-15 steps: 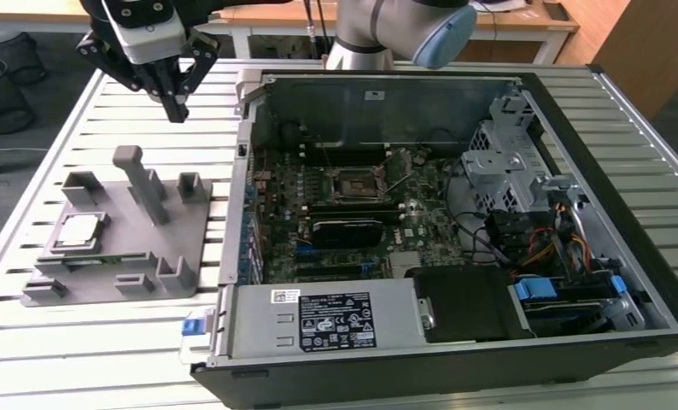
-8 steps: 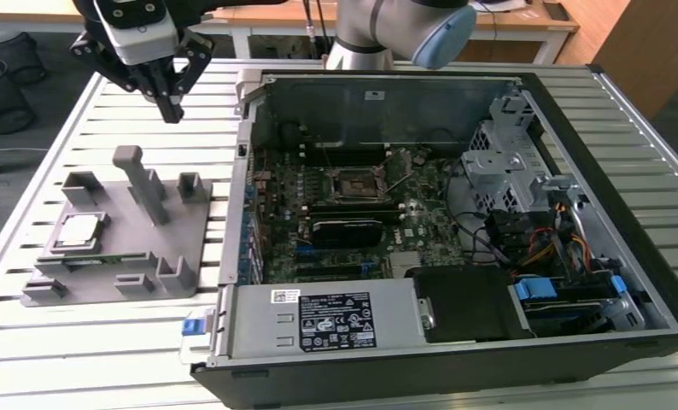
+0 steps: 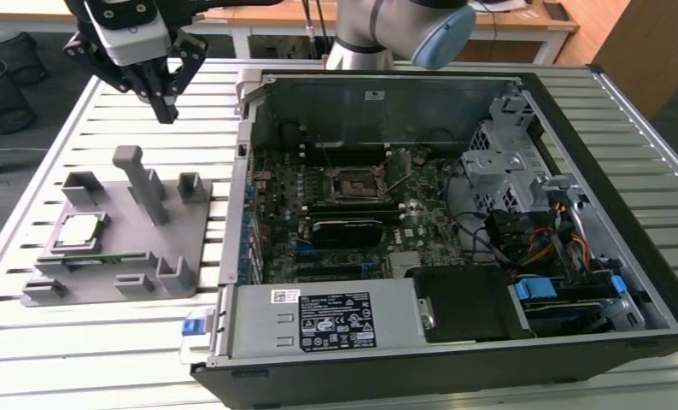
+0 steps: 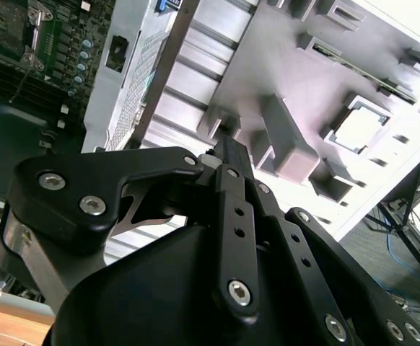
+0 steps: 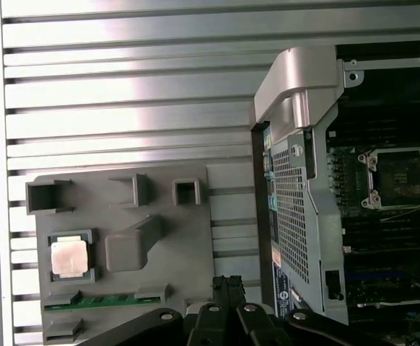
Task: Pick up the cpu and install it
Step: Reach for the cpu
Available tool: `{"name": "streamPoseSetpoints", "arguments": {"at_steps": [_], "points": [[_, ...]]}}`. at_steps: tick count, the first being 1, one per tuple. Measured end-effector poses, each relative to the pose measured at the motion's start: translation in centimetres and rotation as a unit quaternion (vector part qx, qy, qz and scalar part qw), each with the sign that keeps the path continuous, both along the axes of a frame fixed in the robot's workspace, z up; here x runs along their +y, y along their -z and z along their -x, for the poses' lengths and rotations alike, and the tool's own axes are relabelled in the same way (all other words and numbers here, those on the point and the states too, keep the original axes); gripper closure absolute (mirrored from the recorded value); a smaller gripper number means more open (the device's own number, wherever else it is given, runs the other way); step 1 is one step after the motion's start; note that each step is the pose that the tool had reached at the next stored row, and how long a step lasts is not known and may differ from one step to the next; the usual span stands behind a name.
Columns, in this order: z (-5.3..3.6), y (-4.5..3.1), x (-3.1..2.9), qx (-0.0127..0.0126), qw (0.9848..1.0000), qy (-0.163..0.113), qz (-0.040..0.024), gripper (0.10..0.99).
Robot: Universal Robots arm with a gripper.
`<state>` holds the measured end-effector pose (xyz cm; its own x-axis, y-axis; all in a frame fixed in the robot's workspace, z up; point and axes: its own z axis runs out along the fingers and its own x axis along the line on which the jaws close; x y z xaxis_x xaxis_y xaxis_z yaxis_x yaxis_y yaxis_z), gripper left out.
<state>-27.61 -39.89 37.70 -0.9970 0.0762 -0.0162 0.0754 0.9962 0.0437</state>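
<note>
The cpu is a small silver-topped square lying flat in a recess of the grey fixture plate at the exterior view's left. It also appears in the first wrist view and the second wrist view. My gripper hangs high above the slatted table beyond the fixture, well clear of the cpu. Its black fingers are pressed together with nothing between them; the fingertips point down at the fixture's edge. The black-framed socket on the motherboard stands empty, also seen in the first wrist view.
The open computer case fills the middle and the exterior view's right, with its metal wall rising beside the fixture. Grey posts and blocks stand up from the fixture. A green memory stick lies in a slot near the cpu.
</note>
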Motion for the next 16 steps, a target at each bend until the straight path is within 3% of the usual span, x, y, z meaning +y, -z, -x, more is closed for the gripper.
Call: {"name": "streamPoseSetpoints", "arguments": {"at_steps": [16], "points": [[1.11,0.13,0.0,0.0005,1.0,0.0,0.0,0.98]]}}
